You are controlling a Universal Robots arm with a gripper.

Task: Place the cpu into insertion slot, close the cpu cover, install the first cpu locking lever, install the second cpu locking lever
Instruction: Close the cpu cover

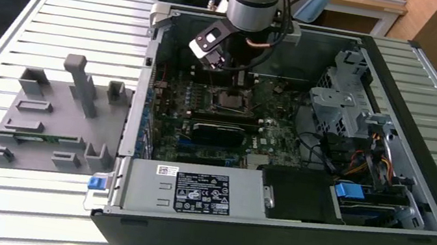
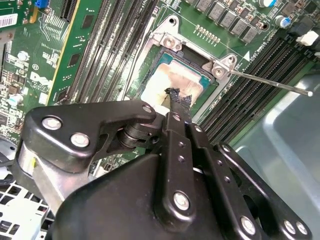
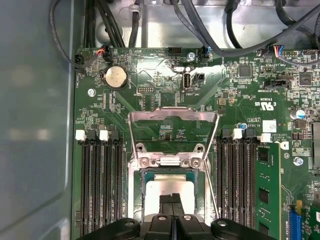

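The cpu (image 2: 167,77) lies flat in the insertion slot (image 1: 231,100) on the green board, its silver face smeared with pale paste. My gripper (image 2: 177,97) is shut, its two black fingers pressed together with their tip resting on the cpu (image 3: 159,192) face. In the first wrist view the gripper (image 3: 172,199) comes down over the chip. The cpu cover (image 3: 172,114), a thin metal frame, appears raised from its hinge at the socket's edge. One thin locking lever (image 2: 270,82) sticks out sideways, unlatched. In the exterior view the gripper (image 1: 228,71) hangs just above the socket.
Long black memory slots (image 3: 102,185) flank the socket on both sides. A green memory module stands close beside the slots. The case walls, drive cage (image 1: 339,109) and power supply (image 1: 190,192) hem in the board. A grey fixture (image 1: 53,116) stands on the slatted table.
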